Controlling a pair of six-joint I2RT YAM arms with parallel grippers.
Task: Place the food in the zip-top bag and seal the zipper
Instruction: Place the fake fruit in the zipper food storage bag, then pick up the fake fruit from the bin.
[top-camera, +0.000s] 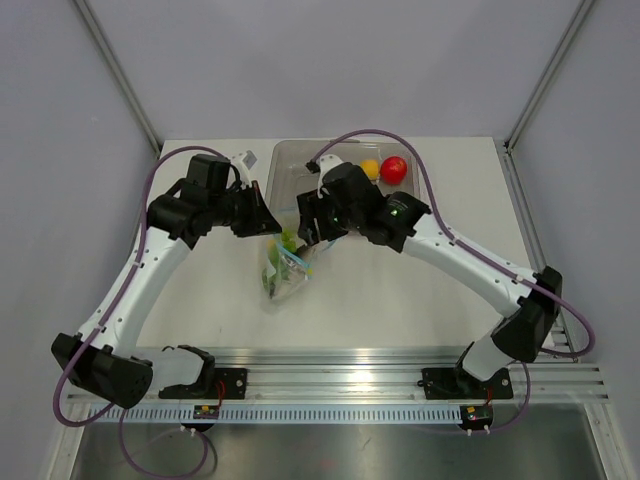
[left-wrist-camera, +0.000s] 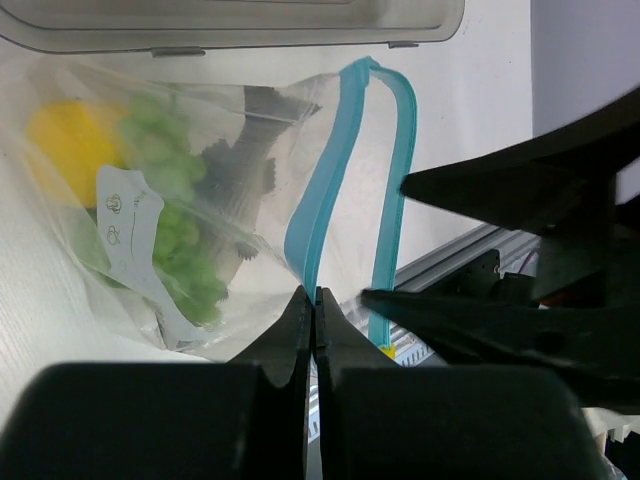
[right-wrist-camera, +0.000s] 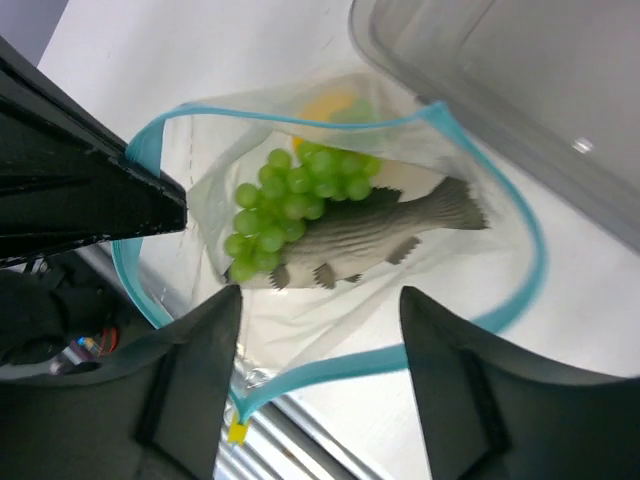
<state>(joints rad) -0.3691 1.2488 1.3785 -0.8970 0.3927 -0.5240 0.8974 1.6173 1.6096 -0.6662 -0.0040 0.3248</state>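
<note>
Probably a robotics lab: grey panels (top-camera: 330, 60) enclose a white table (top-camera: 400, 300) with aluminium rail (top-camera: 340, 385).

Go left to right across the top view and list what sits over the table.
left gripper → bag → yellow fruit → red fruit. Left out: the right gripper, which overlaps the bag, and the tray, which spans several of these.

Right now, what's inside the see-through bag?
A green grape bunch and a grey fish lie inside the zip-top bag. Behind the grapes, a yellow fruit peeks out, mostly covered. Anything under them is hidden.
</note>
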